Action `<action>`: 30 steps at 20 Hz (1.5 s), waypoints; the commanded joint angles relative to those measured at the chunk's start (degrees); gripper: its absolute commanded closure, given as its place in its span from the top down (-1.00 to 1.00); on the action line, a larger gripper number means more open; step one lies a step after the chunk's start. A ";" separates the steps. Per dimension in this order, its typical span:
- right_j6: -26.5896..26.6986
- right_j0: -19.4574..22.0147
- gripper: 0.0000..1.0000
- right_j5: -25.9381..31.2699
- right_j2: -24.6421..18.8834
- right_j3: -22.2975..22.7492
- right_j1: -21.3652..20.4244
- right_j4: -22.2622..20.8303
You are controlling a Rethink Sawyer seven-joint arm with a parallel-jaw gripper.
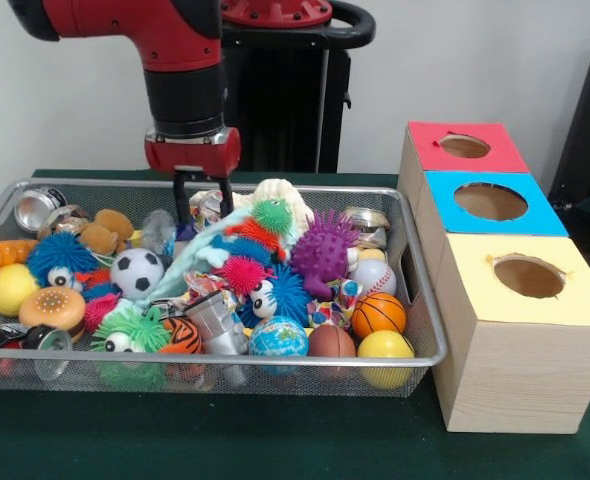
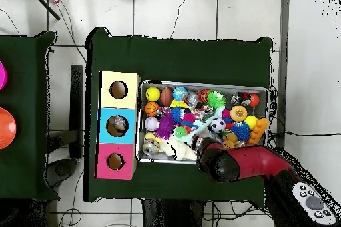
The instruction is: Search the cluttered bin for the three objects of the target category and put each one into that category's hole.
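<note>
The green-covered surface (image 1: 275, 450) carries everything, so the arm can reach it all from its pedestal. The arm (image 1: 165, 50) comes down over the far side of the bin (image 1: 430, 330), presumably to pick through the clutter.

The bin, a wire basket, sits on the surface just beside three boxes (image 1: 520, 370) lined up along one of its short ends, close enough that a picked toy needs only a short carry. Each box has one round hole in its top: one yellow (image 1: 528, 276), one blue (image 1: 491, 201), one red (image 1: 464, 146).

The bin is packed and heaped, so many things lie half buried. I judge no sorting can be confirmed from here.

The end effector (image 1: 203, 205) hangs low at the bin's far edge, its dark fingers spread and pinching nothing.

Countable balls near the front include one small basketball (image 1: 378, 314), one baseball (image 1: 375, 275), one soccer ball (image 1: 137, 272), one globe ball (image 1: 278, 338), and one purple spiky ball (image 1: 325, 252).
</note>
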State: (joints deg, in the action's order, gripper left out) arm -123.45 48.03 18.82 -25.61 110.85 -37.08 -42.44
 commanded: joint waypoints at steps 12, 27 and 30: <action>5.52 -0.85 1.00 9.79 0.37 -14.71 1.64 2.27; 10.43 0.90 1.00 17.00 -1.92 -17.17 1.34 4.71; 11.06 1.27 1.00 17.65 -2.62 -17.48 1.01 4.96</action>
State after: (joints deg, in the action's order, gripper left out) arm -123.45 47.84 28.94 -25.00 97.21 -37.19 -39.30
